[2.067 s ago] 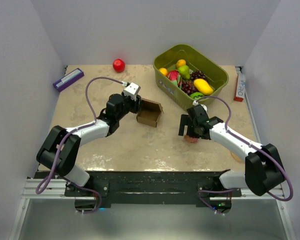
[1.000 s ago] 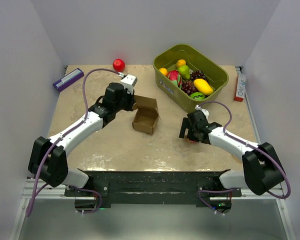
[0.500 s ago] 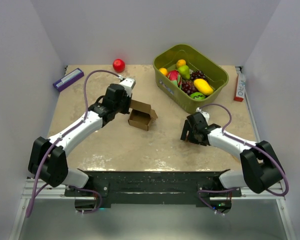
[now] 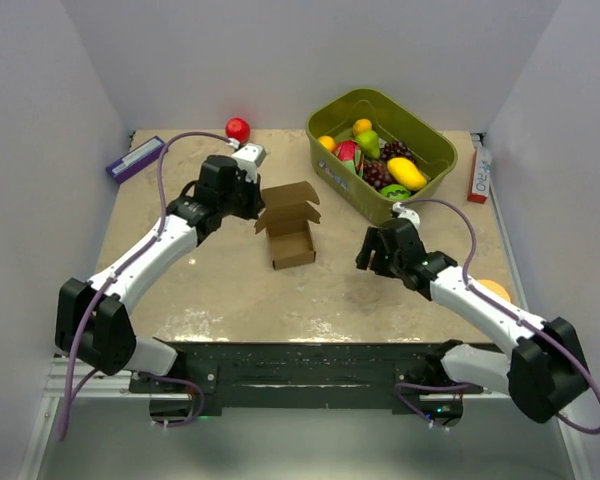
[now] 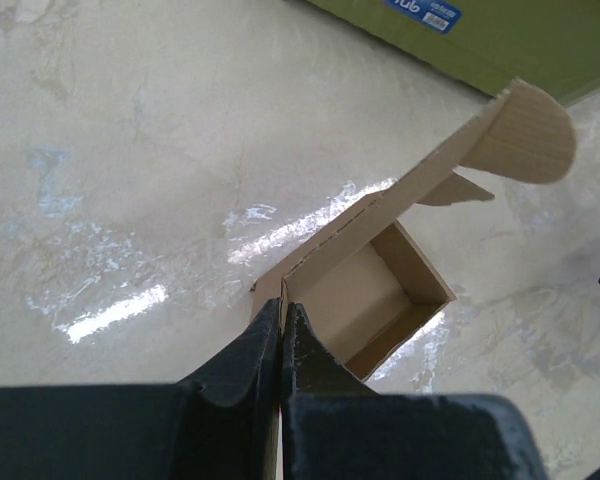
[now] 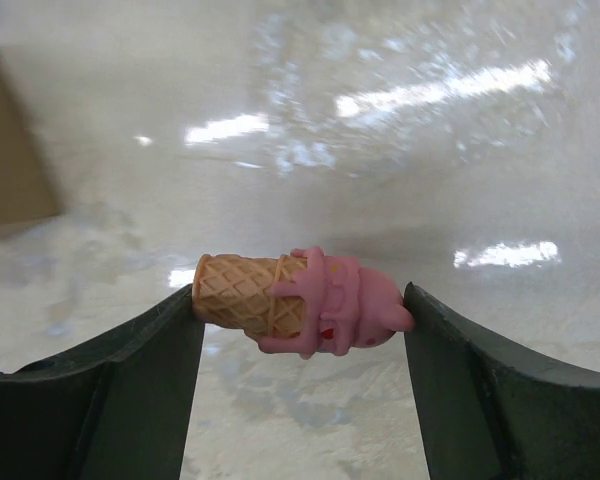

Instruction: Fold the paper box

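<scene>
**A:** What lies at the far left?

**B:** A purple-and-white box (image 4: 136, 157), flat at the back left corner of the table (image 4: 180, 290). A red ball (image 4: 238, 129) sits near the back edge, a little to its right.

**A:** And the left gripper (image 4: 255, 203)?

**B:** It reaches in toward the middle. In the left wrist view its jaws are pressed together on a thin cardboard edge of the paper box (image 5: 380, 290), with no gap between the fingers (image 5: 242, 362).

**A:** Where is the box itself?

**B:** It is about mid-table, between the two arms and nearer the left one. It stands on its base with the top open, and its flaps splay out on the far side. It is near the green bin (image 4: 432, 150) but apart from it.

**A:** What's in the bin?

**B:** Mixed toy fruit. The bin stands at the back right.

**A:** And the right gripper (image 4: 372, 258)?

**B:** It is right of the box and not touching it. Its wrist view shows the jaws clamped on a toy ice-cream cone (image 6: 300, 312), which is pink on top, lies sideways and is held just above the tabletop.

**A:** Anything further right?

**B:** A red-and-white box (image 4: 477, 172) rests along the right wall. An orange round thing (image 4: 494, 290) shows behind the right forearm.
</scene>
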